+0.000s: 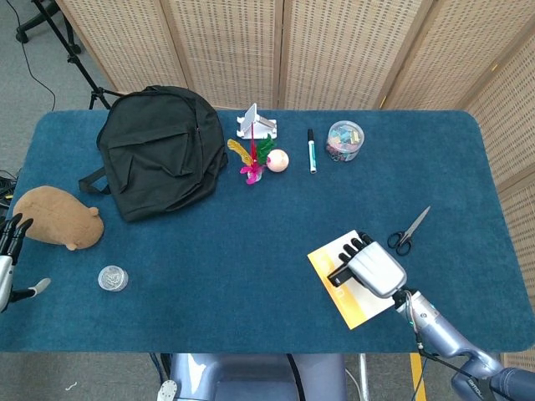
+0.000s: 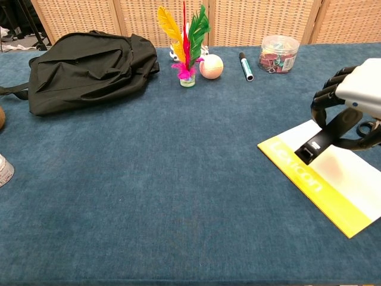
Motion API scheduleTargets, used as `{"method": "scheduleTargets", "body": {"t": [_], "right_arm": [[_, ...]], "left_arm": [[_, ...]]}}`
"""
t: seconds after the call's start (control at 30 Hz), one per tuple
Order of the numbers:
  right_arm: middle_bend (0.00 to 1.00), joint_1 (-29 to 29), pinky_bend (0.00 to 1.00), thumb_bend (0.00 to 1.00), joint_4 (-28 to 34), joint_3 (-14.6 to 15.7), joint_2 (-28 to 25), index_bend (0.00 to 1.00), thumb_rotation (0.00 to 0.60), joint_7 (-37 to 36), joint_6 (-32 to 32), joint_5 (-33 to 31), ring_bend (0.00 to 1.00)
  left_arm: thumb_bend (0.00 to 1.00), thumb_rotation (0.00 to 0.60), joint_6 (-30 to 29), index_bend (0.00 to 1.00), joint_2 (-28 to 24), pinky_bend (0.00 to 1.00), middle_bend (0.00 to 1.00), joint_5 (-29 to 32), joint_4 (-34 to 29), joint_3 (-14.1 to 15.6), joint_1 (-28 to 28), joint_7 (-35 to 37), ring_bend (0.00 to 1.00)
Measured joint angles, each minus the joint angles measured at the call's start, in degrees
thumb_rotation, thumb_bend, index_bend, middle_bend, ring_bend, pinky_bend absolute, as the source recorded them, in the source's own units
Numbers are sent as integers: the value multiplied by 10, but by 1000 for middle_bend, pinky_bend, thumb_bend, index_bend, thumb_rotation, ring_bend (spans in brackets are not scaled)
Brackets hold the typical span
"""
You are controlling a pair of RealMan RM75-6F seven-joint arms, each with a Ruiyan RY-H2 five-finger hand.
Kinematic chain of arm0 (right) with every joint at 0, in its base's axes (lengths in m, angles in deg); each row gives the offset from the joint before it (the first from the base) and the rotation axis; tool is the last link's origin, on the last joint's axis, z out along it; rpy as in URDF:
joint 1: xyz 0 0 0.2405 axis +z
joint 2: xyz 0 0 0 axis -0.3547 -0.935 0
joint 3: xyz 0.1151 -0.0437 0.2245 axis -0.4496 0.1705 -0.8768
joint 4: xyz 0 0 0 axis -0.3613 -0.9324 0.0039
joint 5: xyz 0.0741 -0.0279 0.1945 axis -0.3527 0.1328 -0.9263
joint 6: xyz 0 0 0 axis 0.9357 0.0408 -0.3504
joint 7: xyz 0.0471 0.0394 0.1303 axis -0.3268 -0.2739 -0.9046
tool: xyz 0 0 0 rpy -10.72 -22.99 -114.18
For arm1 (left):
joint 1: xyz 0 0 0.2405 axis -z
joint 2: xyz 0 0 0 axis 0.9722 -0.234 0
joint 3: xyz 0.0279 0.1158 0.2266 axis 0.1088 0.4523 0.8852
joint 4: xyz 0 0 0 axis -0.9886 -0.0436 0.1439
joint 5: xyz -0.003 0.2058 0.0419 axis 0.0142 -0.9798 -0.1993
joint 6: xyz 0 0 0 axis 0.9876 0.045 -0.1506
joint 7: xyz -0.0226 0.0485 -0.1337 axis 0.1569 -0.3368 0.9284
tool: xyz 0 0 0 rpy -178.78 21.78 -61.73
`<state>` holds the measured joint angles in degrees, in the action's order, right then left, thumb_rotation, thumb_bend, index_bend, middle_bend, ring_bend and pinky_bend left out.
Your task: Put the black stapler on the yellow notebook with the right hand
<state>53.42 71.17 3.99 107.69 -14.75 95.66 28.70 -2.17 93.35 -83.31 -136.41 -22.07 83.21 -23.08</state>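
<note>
The right hand (image 2: pixel 351 110) curls around the black stapler (image 2: pixel 324 134), holding it low over the yellow notebook (image 2: pixel 333 190), ready for setting down.

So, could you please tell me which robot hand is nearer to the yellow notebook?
The right robot hand: it holds the black stapler directly over the yellow notebook. The left robot hand sits at the table's far left edge, beside the brown plush toy.

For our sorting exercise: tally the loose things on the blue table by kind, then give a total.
Bags: 1, backpack
Toys: 3, plush, shuttlecock, ball
Stationery: 5, stapler, notebook, marker, scissors, clip jar
Other: 2, phone stand, small lidded jar
Total: 11
</note>
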Motion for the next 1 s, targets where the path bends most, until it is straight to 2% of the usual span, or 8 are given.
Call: {"method": "scheduleTargets", "body": {"t": [0.37,0.4,0.47,0.5,0.57,0.63,0.77,1.0], "right_arm": [[449,-4,316,485,15,-14,34,560,600,66,-57,-39,390],[405,-5,316,436,13,-16,36,516,600,68,-59,-40,366],[206,-5,281,267,13,-15,35,292,600,69,-64,-42,205],[85,-5,218,143,17,-14,31,133,600,69,-72,-47,91],[2,-4,117,35,31,-13,22,13,600,69,-91,-61,3],[0,-4,53,0,57,-15,9,0,600,71,-111,-78,0],[0,-6,37,0,101,-19,-18,0,600,88,-114,-92,0],[0,-25,38,0,168,-21,-77,0,600,106,-61,-72,0]], "left_arm": [[0,600,0,0,1,0,0,1,8,-1,0,8,0],[0,600,0,0,1,0,0,1,8,-1,0,9,0],[0,600,-1,0,0,0,0,1,8,-1,-1,8,0],[0,600,-2,0,1,0,0,1,8,-1,-1,8,0],[0,600,-2,0,1,0,0,1,8,-1,-1,8,0],[0,600,-2,0,1,0,0,1,7,-1,-1,7,0],[0,600,-2,0,1,0,0,1,7,0,-1,5,0],[0,600,-6,0,-1,0,0,-1,3,0,-3,7,0]]}}
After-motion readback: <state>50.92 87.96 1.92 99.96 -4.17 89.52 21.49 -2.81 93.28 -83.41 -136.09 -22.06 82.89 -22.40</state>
